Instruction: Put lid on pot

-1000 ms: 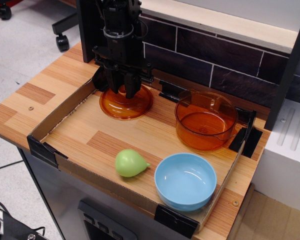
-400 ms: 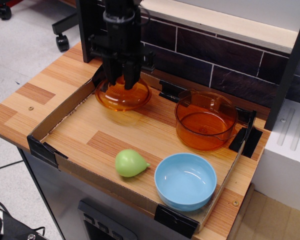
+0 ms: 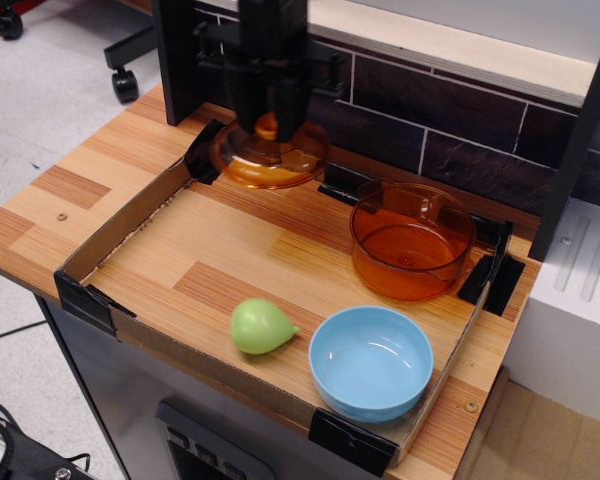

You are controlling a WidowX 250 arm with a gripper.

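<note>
The pincer (image 3: 270,125), at upper centre of the frame, is clamped on the knob of the orange lid (image 3: 271,157), which hangs in the air above the far left part of the cardboard-edged tray (image 3: 100,240). The pot (image 3: 412,241) stands open at right of centre, well apart from the lid. Between them lies bare wood. Lower down sit a green pear (image 3: 261,326) and a light blue bowl (image 3: 371,362), just beside each other. No writing is legible.
</note>
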